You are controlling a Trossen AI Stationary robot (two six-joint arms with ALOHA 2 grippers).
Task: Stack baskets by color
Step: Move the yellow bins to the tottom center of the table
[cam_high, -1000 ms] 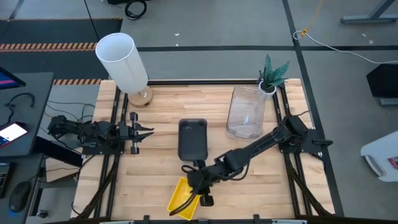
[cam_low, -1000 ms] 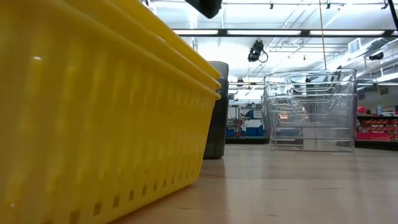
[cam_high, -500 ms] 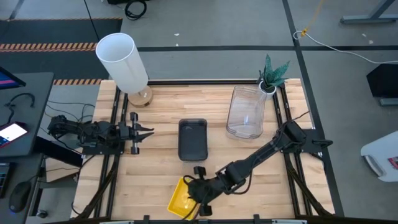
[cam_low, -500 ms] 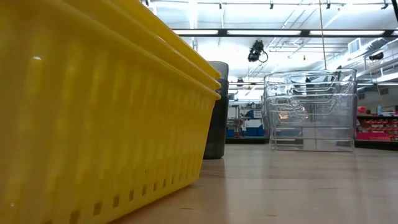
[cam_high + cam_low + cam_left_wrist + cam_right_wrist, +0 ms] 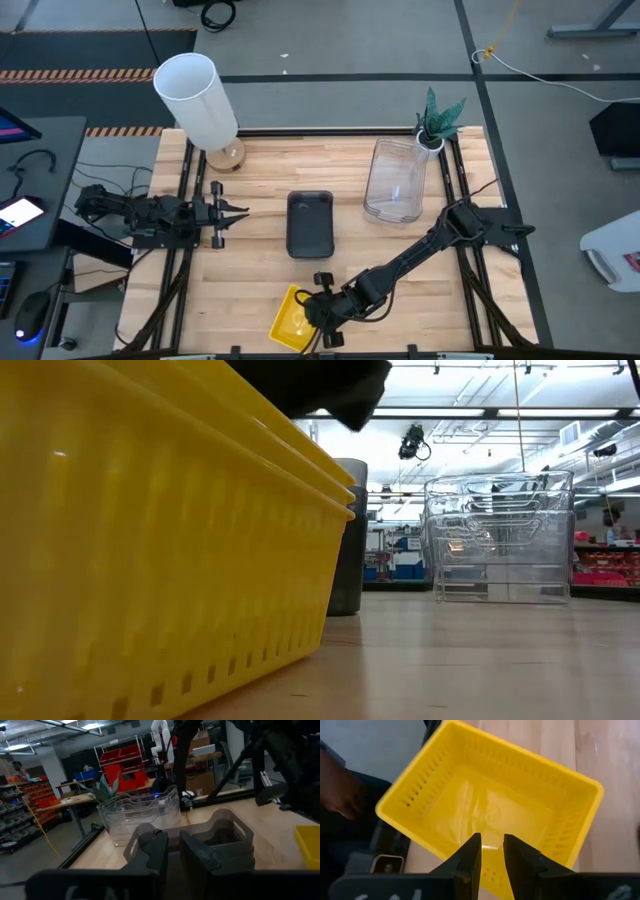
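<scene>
Right gripper hangs over the nested bright yellow slotted plastic baskets, fingers a narrow gap apart and holding nothing, probably lining up on that stack just beside the dark grey plastic baskets; left gripper waits nearly closed, empty.

The right arm has swung further down toward the near edge of the desk, and its hand now sits over the inner end of the yellow baskets, where a second ago it was up closer to the dark grey baskets. Its fingers have drawn closer together, with only a narrow gap between them. Seen from desk level, the dark bulk of that arm has dropped lower above the yellow rim.
</scene>
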